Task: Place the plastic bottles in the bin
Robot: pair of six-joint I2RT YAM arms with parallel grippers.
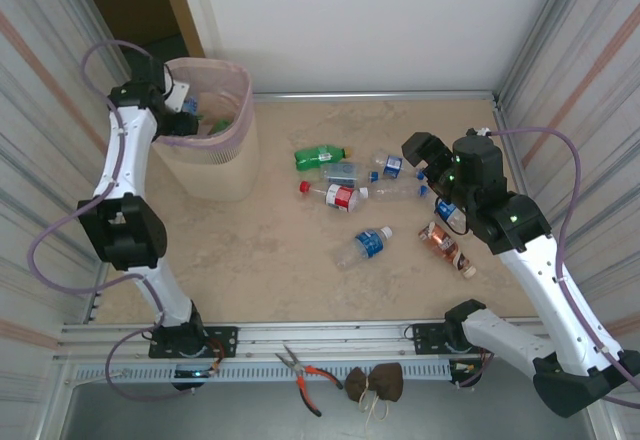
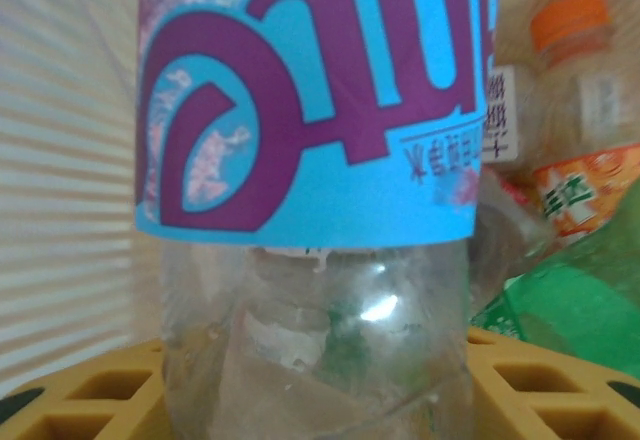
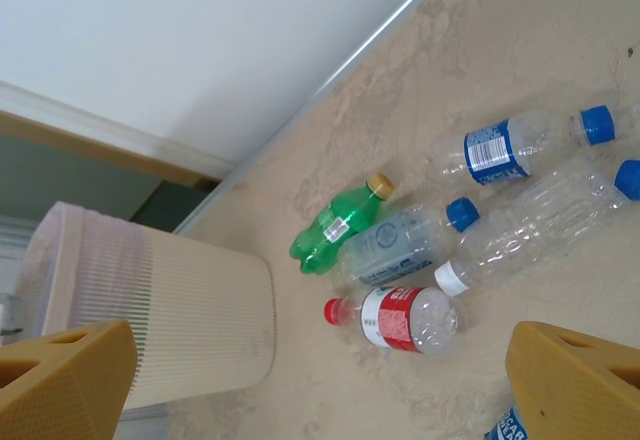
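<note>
Near rail: pliers (image 1: 305,372) and 2 brown pouches (image 1: 375,382) lie at 6 o'clock, off the table.
Near bottles: 2 plastic bottles lie at 4 o'clock from the table centre. They are a blue-label bottle (image 1: 366,243) and a reddish bottle (image 1: 446,248), the second just beside the right arm.
Right gripper (image 3: 320,385): jaws wide apart with nothing between them; it hangs over the table at 3 o'clock.
Cluster: 5 more bottles lie near, at 9 o'clock from the right gripper. The red-label bottle (image 1: 338,196) has its long axis on the 9-to-3 line, cap toward 9. The green bottle (image 1: 320,157) is at the cluster's 11 o'clock corner.
Nearer arm: the right one, I judge, for all of these.
Left gripper (image 1: 185,110): closed on a purple-lettered bottle (image 2: 310,110), which runs out between the yellow fingers (image 2: 80,400).
Bin (image 1: 215,170): far away, at 10 o'clock. The held bottle is over its mouth, with other bottles below it.
Coming move: probably only to open the jaws, so that the bottle drops straight in.
</note>
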